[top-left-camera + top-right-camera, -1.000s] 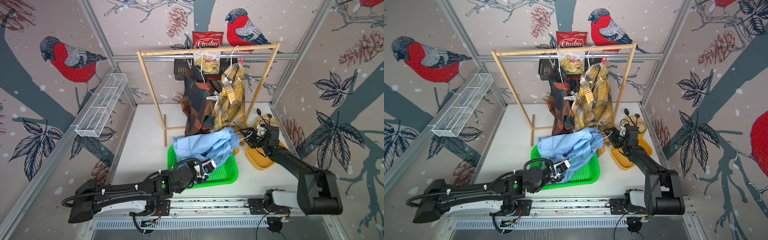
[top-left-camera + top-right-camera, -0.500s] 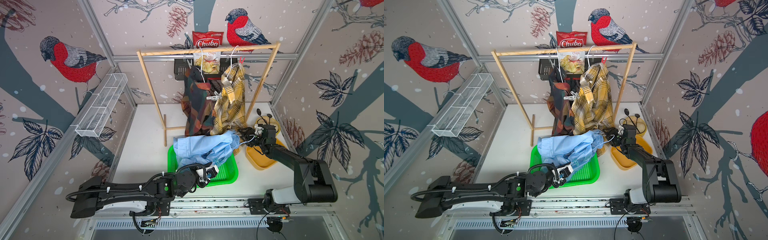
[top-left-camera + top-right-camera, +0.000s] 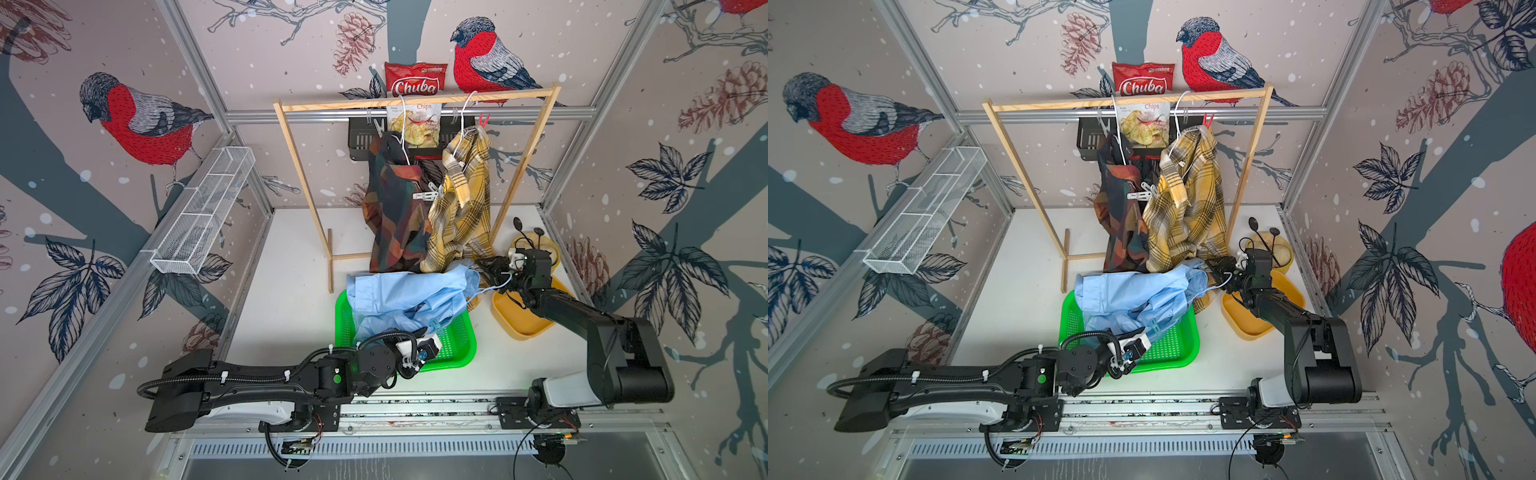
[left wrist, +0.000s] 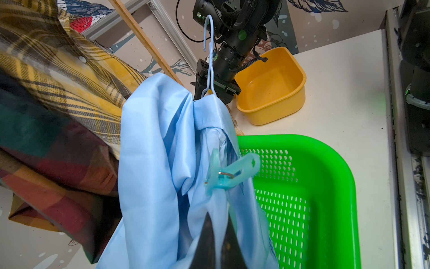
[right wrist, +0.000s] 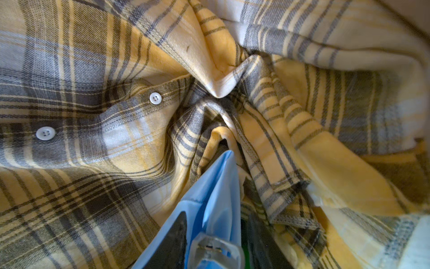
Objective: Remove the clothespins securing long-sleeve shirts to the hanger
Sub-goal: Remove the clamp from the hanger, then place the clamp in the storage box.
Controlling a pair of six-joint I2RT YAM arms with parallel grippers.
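Closed tight, the left gripper (image 4: 220,241) has a fold of the light blue shirt (image 3: 399,291) pinched between its black fingers. The right gripper (image 3: 484,266) has its fingers on either side of a grey clothespin (image 5: 215,250) and some blue cloth. Whether they press on that clip cannot be told.

The light blue shirt is stretched between the two grippers. Its long axis runs from the front middle of the tabletop up toward the right edge. Its lower part is heaped in the green tray (image 3: 461,347) and its collar end is at the right gripper. The hook of the pale blue wire hanger (image 4: 210,58) sticks out there, beside the yellow tub (image 3: 523,326).

A teal clothespin (image 4: 232,172) bites the shirt just beyond the left fingers. It lies crosswise to the fold, with its handle ends pointing out over the tray.

The check shirt (image 3: 395,216) and the plaid shirt (image 3: 461,216) hang on the wooden rack (image 3: 415,99) at the back of the tabletop. Whitish clothespins (image 3: 426,193) sit between them, and a red clothespin (image 3: 483,120) is up by the bar.

The left arm lies low along the front edge, with its wrist turned up toward the tray. The right arm rises from the front right corner, and its forearm reaches back, with the fingers aimed at the plaid hem.
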